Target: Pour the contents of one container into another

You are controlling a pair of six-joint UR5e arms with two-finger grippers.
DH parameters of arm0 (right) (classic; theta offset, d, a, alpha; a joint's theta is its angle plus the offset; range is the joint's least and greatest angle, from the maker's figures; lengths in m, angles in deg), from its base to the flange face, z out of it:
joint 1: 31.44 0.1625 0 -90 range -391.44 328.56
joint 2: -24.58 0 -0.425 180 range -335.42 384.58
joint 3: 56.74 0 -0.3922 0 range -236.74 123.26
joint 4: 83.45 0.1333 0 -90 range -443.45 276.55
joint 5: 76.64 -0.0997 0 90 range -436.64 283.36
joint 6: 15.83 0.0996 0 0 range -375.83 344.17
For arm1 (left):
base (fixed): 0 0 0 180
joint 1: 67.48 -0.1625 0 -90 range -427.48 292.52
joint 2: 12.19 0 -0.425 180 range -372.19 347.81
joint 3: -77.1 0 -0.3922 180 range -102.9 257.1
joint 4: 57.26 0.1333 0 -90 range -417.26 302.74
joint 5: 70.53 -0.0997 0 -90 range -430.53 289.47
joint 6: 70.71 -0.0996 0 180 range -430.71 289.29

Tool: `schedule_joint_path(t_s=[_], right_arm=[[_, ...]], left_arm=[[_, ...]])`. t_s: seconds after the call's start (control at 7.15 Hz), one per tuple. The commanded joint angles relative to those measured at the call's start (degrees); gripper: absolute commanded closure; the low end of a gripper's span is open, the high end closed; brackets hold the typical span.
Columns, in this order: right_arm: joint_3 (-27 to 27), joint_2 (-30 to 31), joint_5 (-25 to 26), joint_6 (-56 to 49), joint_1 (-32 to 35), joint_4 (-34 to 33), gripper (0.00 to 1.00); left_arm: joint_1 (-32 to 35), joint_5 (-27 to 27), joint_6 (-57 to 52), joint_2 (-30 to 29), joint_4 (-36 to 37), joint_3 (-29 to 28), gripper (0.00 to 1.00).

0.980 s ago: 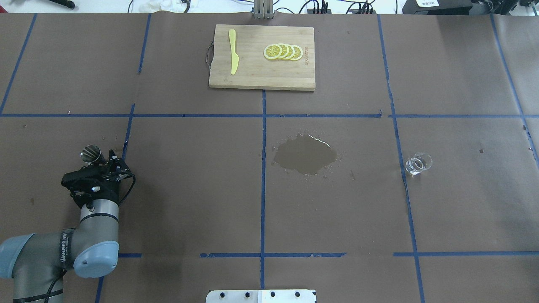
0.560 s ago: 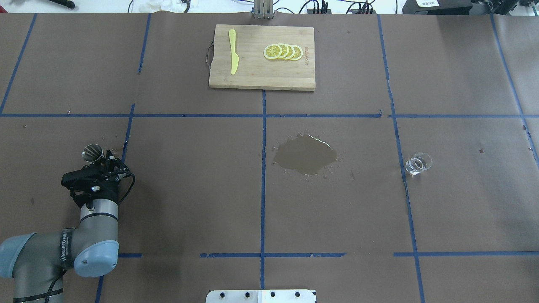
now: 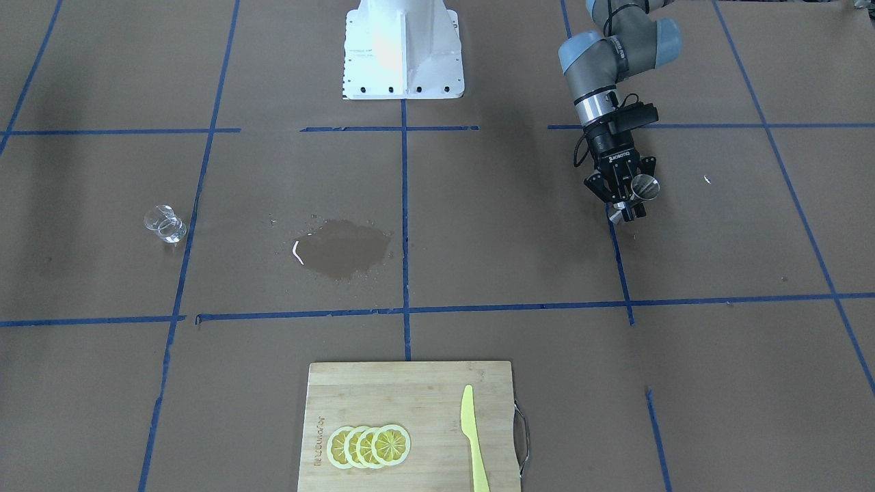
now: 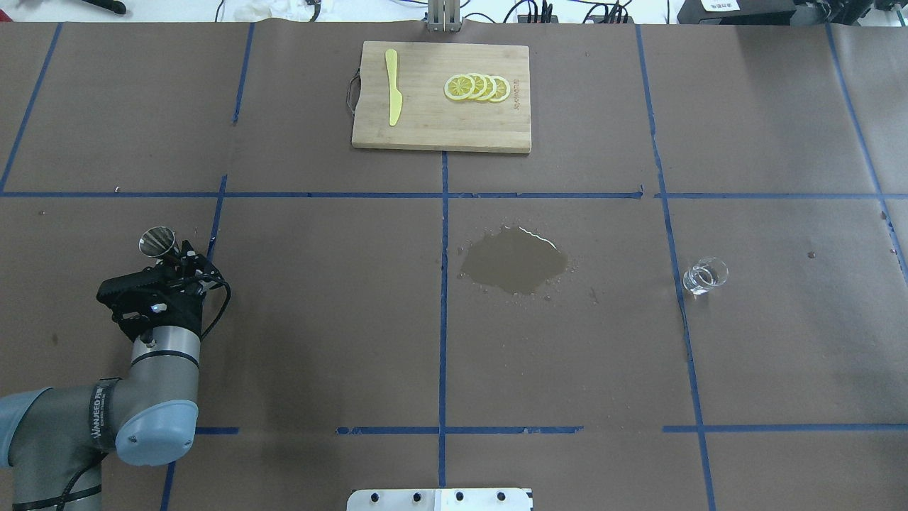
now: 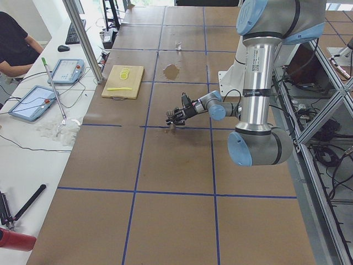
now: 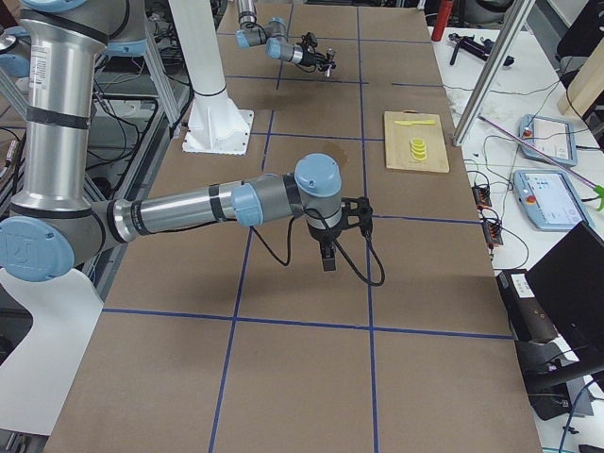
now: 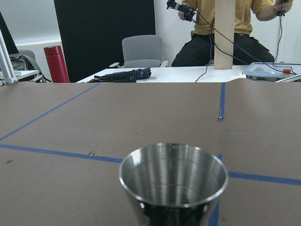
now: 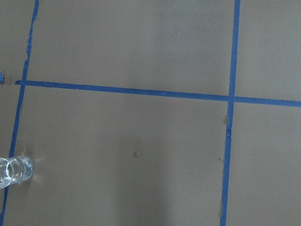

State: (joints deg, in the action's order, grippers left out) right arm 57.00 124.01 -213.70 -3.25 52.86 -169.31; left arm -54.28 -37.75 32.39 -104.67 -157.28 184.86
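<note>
My left gripper (image 4: 172, 258) is shut on a shiny metal cup (image 4: 157, 241), held tilted just above the brown paper at the table's left. The front view shows the same left gripper (image 3: 627, 199) and metal cup (image 3: 645, 186). The left wrist view looks into the cup (image 7: 173, 181), and its inside looks empty. A small clear glass (image 4: 705, 275) sits alone at the right, also seen as the glass (image 3: 165, 224) and the glass (image 8: 14, 172). My right gripper (image 6: 327, 260) shows only in the right side view, hanging over the paper; I cannot tell whether it is open or shut.
A wet spill patch (image 4: 514, 260) darkens the paper at the middle. A wooden cutting board (image 4: 418, 128) at the far side carries lemon slices (image 4: 477, 87) and a yellow knife (image 4: 393, 86). A seated person (image 7: 235, 23) is beyond the table's far side.
The left gripper has carried the metal cup a little farther from the robot, and the arm has shifted slightly left. The glass and spill are unchanged.
</note>
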Motion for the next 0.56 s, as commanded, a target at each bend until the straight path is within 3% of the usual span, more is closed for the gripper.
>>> schedule_joint_path(t_s=[0.0, 0.14, 0.42], right_arm=[[6.1, 6.1, 6.8, 15.7, -8.9, 11.2, 0.00], [6.0, 10.2, 9.9, 26.9, -14.3, 24.4, 0.00], [6.1, 11.4, 16.1, 35.1, -21.8, 32.8, 0.00]], left_arm=[[0.4, 0.1, -2.0, -0.3, -0.1, 3.0, 1.00], [0.4, 0.3, -5.0, -0.4, -0.5, 4.4, 1.00], [0.5, 0.5, -10.8, -3.4, -2.2, 4.7, 1.00]])
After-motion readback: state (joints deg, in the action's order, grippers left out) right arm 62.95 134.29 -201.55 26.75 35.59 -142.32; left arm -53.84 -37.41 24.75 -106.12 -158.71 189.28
